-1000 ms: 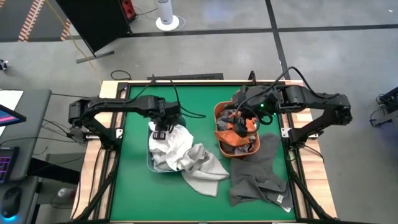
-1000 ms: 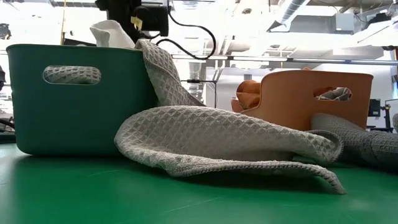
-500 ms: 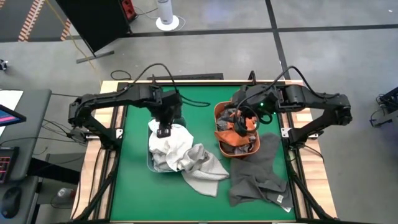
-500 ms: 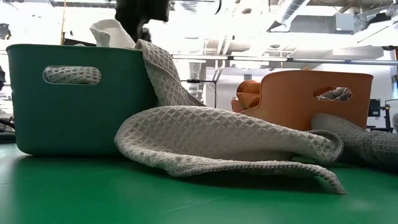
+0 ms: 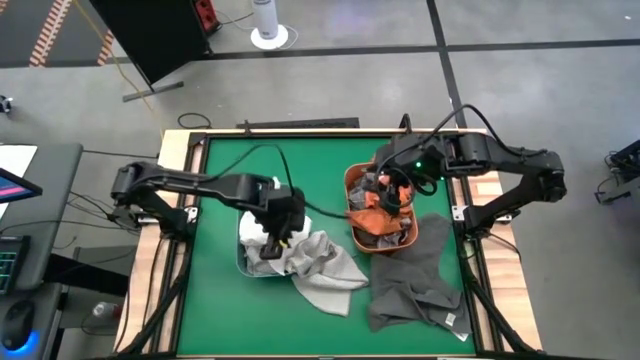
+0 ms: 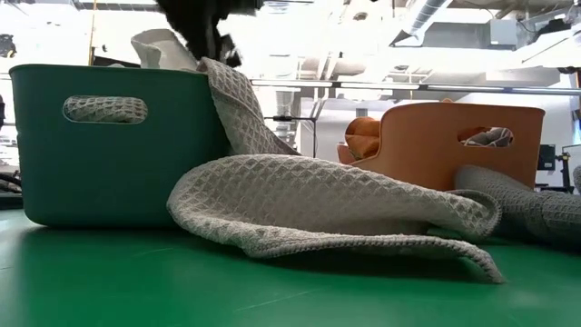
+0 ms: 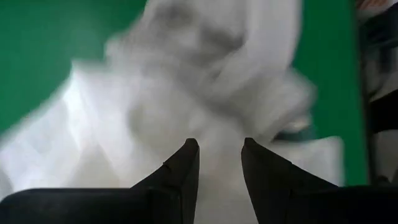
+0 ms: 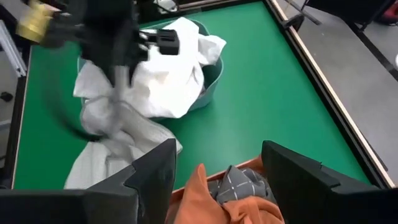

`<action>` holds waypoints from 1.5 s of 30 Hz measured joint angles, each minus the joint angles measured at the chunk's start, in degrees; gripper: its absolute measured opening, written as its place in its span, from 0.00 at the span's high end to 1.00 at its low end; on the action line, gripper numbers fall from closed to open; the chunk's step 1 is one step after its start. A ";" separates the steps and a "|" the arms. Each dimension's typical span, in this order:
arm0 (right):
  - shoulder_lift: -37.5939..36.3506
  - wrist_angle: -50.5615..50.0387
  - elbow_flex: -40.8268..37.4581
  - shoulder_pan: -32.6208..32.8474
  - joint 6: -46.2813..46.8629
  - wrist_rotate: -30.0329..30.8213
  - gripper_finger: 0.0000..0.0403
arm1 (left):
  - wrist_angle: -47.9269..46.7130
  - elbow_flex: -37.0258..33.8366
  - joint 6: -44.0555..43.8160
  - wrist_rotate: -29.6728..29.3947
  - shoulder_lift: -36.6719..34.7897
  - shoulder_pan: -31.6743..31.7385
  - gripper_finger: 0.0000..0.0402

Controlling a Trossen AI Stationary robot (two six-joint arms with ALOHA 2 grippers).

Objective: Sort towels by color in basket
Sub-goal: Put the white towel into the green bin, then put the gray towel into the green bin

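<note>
A teal basket [image 6: 109, 154] holds white towels [image 5: 255, 235]. A light grey waffle towel [image 6: 318, 204] hangs over its rim and spreads on the table. My left gripper [image 7: 221, 149] hangs close above the white towels, pointing steeply down, open by a narrow gap with nothing between its fingers. An orange basket [image 6: 463, 145] holds a rust-orange towel [image 8: 202, 199] and a checked towel [image 8: 239, 183]. My right gripper [image 8: 217, 162] hovers above them, partly open.
A dark grey towel [image 5: 415, 280] lies on the green table at the near right, one end up against the orange basket [image 5: 352, 215]. Bare green table [image 5: 215, 320] lies near and left of the teal basket. Wooden rails edge the table.
My left gripper has swung from the teal basket's far side toward the table's near edge and a little right, over the white towels, turning as it went. The gap between its fingers shows no change. The towels lie as before.
</note>
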 joint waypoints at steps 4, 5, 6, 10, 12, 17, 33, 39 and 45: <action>0.00 0.03 -0.02 0.01 -0.76 0.02 0.34 | 5.97 -8.84 -3.34 -1.76 0.03 0.35 0.72; 0.00 0.02 0.00 0.01 -0.77 0.04 0.34 | 7.09 -11.23 -4.11 -2.83 0.03 0.54 0.72; 0.00 0.01 0.00 0.01 -0.90 0.07 0.34 | 8.46 -13.44 -4.80 -3.80 0.05 0.67 0.72; 0.00 0.01 -0.02 0.01 -0.98 0.09 0.34 | 12.90 -19.11 -7.68 -4.24 -0.06 1.72 0.72; 0.00 0.01 -0.01 0.01 -1.16 0.09 0.34 | 12.57 -19.55 -8.14 -4.24 -0.26 2.07 0.72; 0.00 0.03 -0.02 0.01 -1.39 0.09 0.34 | 7.36 -16.72 -7.11 -5.73 -2.56 2.32 0.72; -1.13 -3.70 -0.04 -1.11 -3.34 2.29 0.34 | 7.91 -4.40 -2.57 -5.93 -9.89 -0.33 0.72; -5.34 -5.52 -0.04 -5.10 -2.58 4.56 0.34 | 14.14 -2.23 -1.08 -8.91 -7.67 -5.72 0.66; -7.06 -4.26 -0.02 -8.33 -2.42 4.55 0.34 | 17.35 -2.17 1.10 -11.69 -3.85 -8.79 0.57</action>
